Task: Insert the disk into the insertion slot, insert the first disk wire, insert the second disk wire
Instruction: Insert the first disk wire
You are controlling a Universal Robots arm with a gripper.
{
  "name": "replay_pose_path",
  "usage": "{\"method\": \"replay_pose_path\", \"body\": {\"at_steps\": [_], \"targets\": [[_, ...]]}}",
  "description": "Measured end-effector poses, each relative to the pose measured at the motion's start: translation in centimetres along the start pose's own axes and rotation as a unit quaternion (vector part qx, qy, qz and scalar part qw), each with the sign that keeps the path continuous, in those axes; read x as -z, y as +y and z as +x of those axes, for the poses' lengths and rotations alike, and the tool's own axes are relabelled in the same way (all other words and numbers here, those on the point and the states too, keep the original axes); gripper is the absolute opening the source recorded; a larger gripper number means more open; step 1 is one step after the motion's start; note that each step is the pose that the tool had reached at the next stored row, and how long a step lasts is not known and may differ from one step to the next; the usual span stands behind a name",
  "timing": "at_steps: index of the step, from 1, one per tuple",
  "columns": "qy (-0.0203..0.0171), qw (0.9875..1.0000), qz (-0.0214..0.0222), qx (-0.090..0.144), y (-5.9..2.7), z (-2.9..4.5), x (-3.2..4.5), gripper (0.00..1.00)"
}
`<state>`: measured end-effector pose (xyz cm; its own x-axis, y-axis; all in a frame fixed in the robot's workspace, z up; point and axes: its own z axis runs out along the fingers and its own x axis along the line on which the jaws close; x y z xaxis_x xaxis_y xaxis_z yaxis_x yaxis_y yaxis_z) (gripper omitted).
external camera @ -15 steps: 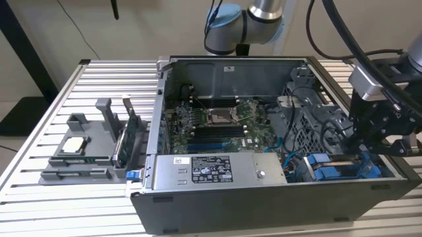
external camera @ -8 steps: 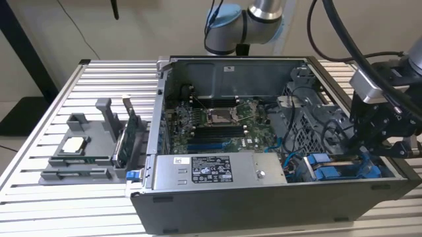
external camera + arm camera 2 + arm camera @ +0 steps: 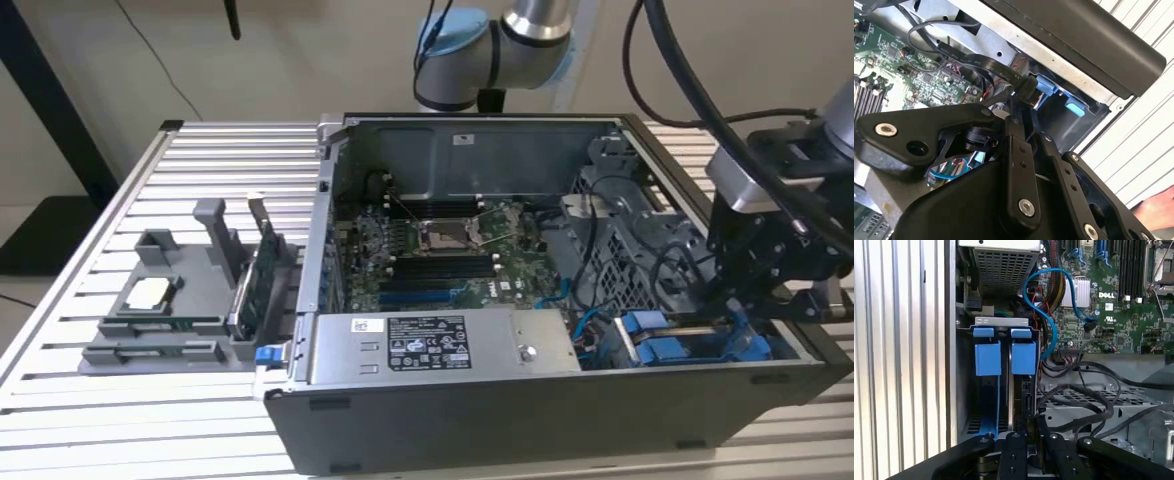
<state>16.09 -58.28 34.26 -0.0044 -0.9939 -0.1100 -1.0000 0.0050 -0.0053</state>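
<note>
Pincer [image 3: 1017,111] sits low in the drive bay at the near corner of the open computer case [image 3: 534,420], on the exterior view's right. The case stands on the slatted desk [image 3: 200,150]. Fingers [image 3: 1015,150] drawn close together, pinching a black connector [image 3: 1026,89] at the end of a flat black wire [image 3: 974,62]. Disk [image 3: 1024,357] seated on edge in its slot, blue carrier tab showing. A second blue carrier [image 3: 988,359] lies just beside it, nearer the case wall. In the second wrist view the held connector is just beside the disk's blue carrier [image 3: 1046,86]; whether they touch, cannot tell. In the first wrist view the pincer lines up with the disk's edge. Grey parts fixture [image 3: 174,300] near the desk's edge on the exterior view's left, well apart.
</note>
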Motion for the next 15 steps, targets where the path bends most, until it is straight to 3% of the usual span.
{"method": "replay_pose_path", "body": {"at_steps": [15], "targets": [[0.0002,0.9999,0.0018,-0.016,-0.11,-0.06,-0.56,0.19]]}}
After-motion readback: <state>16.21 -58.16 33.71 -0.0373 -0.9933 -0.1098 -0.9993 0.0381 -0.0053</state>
